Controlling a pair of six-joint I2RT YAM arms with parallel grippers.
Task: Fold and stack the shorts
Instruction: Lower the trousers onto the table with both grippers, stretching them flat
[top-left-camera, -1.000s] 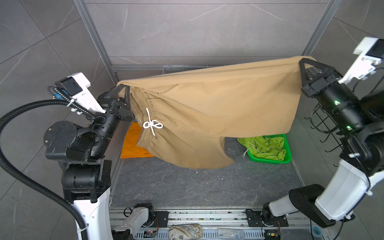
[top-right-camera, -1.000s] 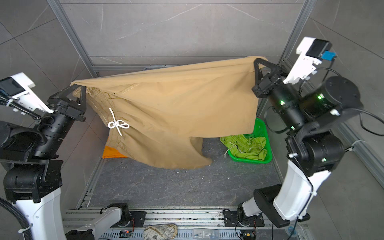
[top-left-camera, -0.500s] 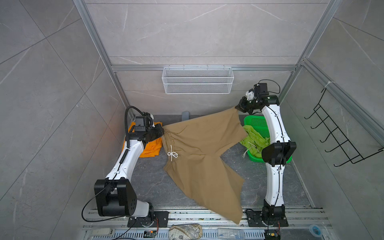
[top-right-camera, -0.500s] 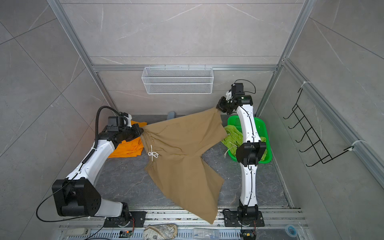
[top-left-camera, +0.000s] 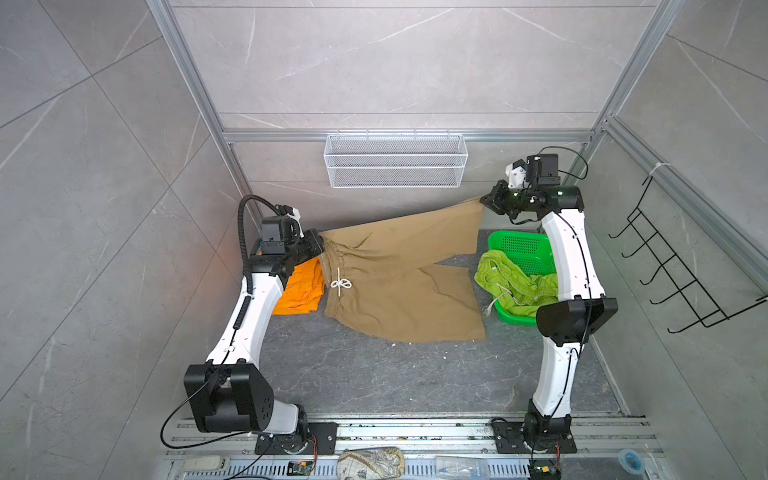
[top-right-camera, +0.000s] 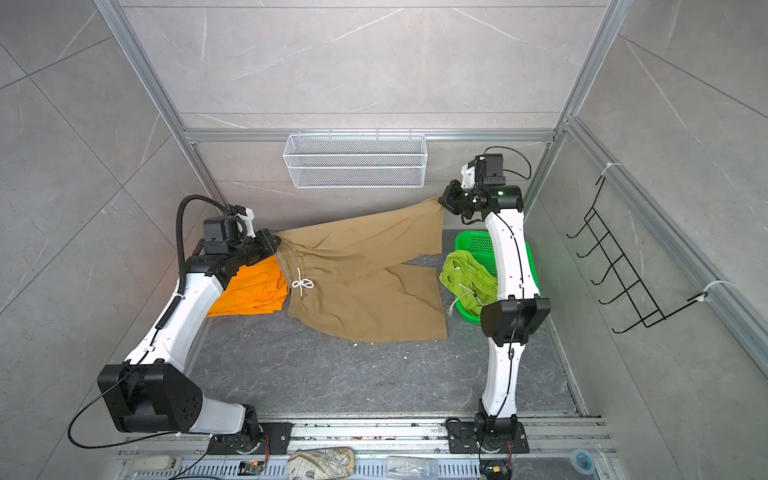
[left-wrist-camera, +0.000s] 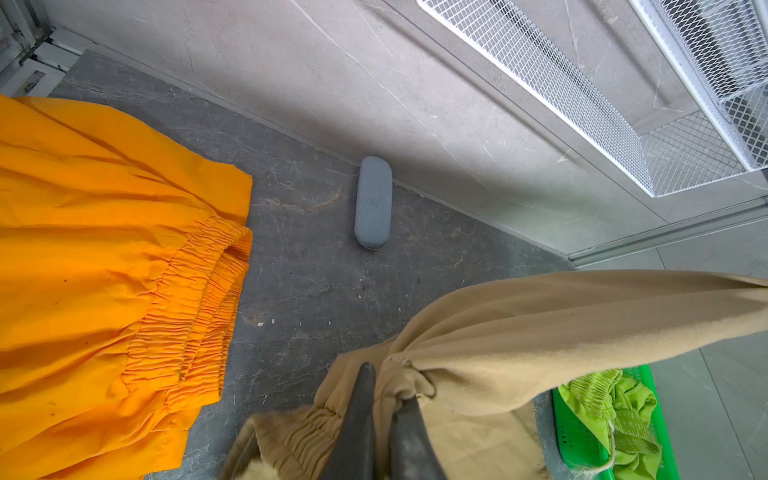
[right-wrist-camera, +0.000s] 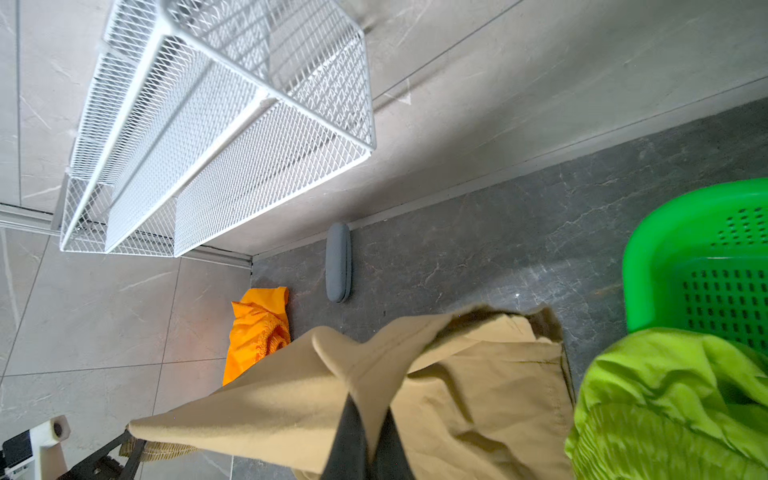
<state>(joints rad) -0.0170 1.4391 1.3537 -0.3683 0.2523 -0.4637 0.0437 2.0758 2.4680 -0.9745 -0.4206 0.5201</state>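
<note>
I'm holding the khaki shorts (top-left-camera: 399, 286) stretched between both arms. The left gripper (top-left-camera: 316, 246) is clamping a waistband corner well above the table. The right gripper (top-left-camera: 487, 202) is pinching a leg-hem corner higher up, near the back wall.

As I judge it, I'm pulling the far edge taut so the cloth is spreading flat for folding. The near leg and the drawstring side are already lying on the table (top-left-camera: 374, 374). The lime shorts (top-left-camera: 515, 282) are draping over the basket (top-left-camera: 519, 245) rim, not yet handled.

The top views are giving me the whole spread and both grippers holding it. The left wrist view is showing dark fingers (left-wrist-camera: 357, 419) shut on gathered waistband, and the right wrist view is showing the same pinch on the hem. Both are also revealing a grey case (left-wrist-camera: 373, 203) by the wall, which the raised khaki is covering from above.
</note>
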